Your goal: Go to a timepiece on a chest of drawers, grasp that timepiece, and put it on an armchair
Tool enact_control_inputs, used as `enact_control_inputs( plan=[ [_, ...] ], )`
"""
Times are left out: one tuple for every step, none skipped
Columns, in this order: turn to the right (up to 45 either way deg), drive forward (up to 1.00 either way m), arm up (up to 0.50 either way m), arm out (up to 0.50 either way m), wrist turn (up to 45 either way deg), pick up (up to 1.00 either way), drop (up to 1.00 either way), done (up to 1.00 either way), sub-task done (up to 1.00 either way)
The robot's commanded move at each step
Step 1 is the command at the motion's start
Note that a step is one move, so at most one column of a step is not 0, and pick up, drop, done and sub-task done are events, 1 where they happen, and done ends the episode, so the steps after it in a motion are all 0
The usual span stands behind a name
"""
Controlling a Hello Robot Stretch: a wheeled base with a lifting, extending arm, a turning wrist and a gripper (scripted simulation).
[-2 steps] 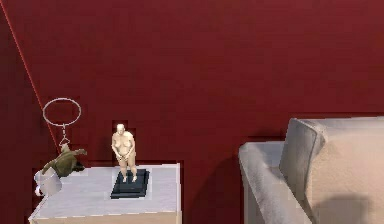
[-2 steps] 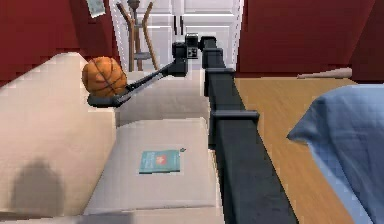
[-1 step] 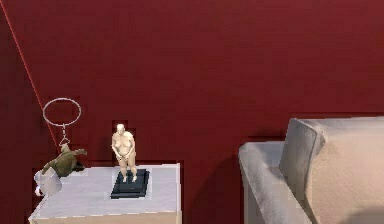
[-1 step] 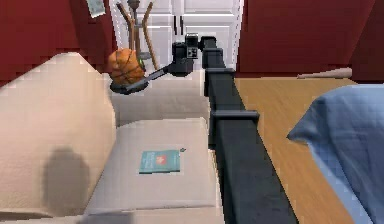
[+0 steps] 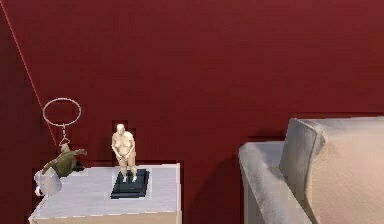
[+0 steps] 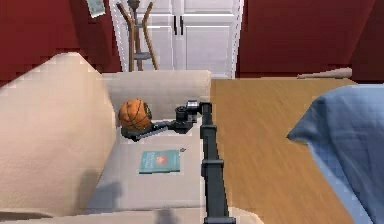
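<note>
A beige armchair (image 6: 60,120) takes up the arm side view's left, its seat cushion facing up. On the seat lie an orange ball (image 6: 133,112) and a flat teal card or book (image 6: 160,160). My arm (image 6: 210,170) rises from the bottom edge over the seat's right side. The gripper (image 6: 153,127) points left, with its fingers ending at the ball's lower left. I cannot tell whether it holds anything, and I can make out no timepiece shape. The same beige armchair (image 5: 330,165) stands at the forward view's right.
A low white-topped cabinet (image 5: 150,200) at the forward view's lower left carries a pale figure statue (image 5: 124,152), a brown animal figure (image 5: 65,160) and a wire ring (image 5: 62,110). Behind is a dark red wall. White doors (image 6: 200,35), a coat stand (image 6: 140,35), wood floor (image 6: 260,120) and blue bedding (image 6: 340,140) show beyond.
</note>
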Motion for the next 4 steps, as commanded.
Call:
enact_control_inputs(
  plan=[
    [0.0, 0.0, -0.32, 0.0, 0.0, 0.0, 0.0, 0.0, 0.0],
    [0.0, 0.0, 0.0, 0.0, 0.0, 0.0, 1.0, 0.0, 0.0],
    [0.0, 0.0, 0.1, 0.0, 0.0, 0.0, 0.0, 0.0, 0.0],
    [0.0, 0.0, 0.0, -0.08, 0.0, 0.0, 0.0, 0.0, 0.0]
  ],
)
